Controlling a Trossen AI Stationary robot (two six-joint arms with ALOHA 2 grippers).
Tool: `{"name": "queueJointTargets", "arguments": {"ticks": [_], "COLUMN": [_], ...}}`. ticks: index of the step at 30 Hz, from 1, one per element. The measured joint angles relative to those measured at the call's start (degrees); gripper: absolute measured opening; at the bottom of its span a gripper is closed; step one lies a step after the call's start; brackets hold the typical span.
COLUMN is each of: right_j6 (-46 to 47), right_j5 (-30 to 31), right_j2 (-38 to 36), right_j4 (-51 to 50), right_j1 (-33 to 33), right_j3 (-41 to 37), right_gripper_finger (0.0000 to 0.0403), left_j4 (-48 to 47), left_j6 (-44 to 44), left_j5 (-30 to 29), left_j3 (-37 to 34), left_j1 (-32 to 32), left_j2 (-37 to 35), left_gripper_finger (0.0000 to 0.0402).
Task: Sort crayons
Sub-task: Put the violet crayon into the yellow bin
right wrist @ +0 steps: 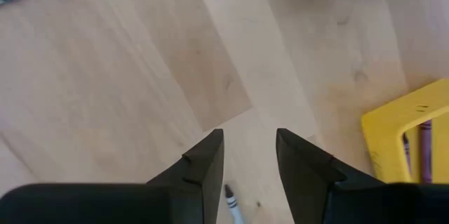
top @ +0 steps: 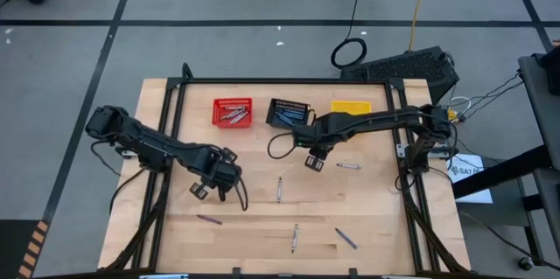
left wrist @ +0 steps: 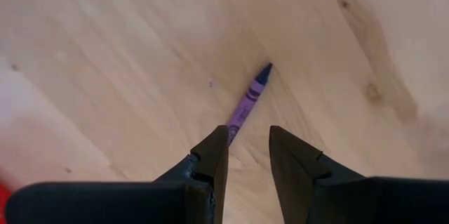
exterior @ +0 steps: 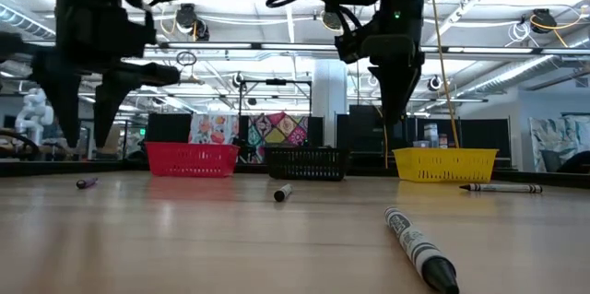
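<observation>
A: Grey crayon (exterior: pixel 419 250) closest to low camera, loose on surface (top: pixel 376 226). Left pincer (top: pixel 210 190)?

B: Narrowly parted, empty, hovering. Purple crayon (left wrist: pixel 247 102) just ahead, long axis running away between fingers. Right pincer (top: pixel 316 162) parted, empty, near black basket (top: pixel 289 113).

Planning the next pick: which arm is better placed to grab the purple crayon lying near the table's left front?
Left. The left gripper hangs just above the purple crayon, its open jaws pointing at it in the left wrist view. The right gripper is over the table's middle, beside a grey crayon, farther off.
</observation>
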Motion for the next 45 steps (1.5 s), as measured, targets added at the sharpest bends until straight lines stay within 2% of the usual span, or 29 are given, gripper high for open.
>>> {"name": "queueJointTargets", "arguments": {"ticks": [6,12,19,28,36,40,45], "right_j6": [2.0,2.4,2.4,2.2,2.2,2.2,2.4], "right_j5": [0.0,0.0,0.0,0.0,0.0,0.0,-2.9], "right_j2": [0.0,0.0,0.0,0.0,0.0,0.0,0.0], "right_j4": [-0.1,-0.5,-1.4,-1.4,-1.4,-1.4,-2.4], "right_j1": [1.8,2.7,3.3,3.3,3.3,3.3,3.3], "right_j3": [0.0,0.0,0.0,0.0,0.0,0.0,0.0], "right_gripper_finger": [0.0118,0.0118,0.0118,0.0118,0.0118,0.0118,0.0118], "left_j4": [2.8,6.9,6.8,12.3,12.3,12.0,12.0], "left_j6": [4.7,5.3,7.5,9.7,11.2,12.1,12.1], "left_j5": [-0.3,-3.3,-3.2,-4.0,1.6,2.1,3.6], "left_j3": [-2.3,-4.3,-7.2,-10.5,-10.3,-10.0,-10.0], "left_j1": [-0.7,-0.3,0.5,2.9,6.3,6.5,6.6], "left_j2": [0.0,0.0,0.0,0.0,2.3,4.4,4.9], "left_gripper_finger": [0.0096,0.0096,0.0096,0.0096,0.0095,0.0078,0.0027]}}
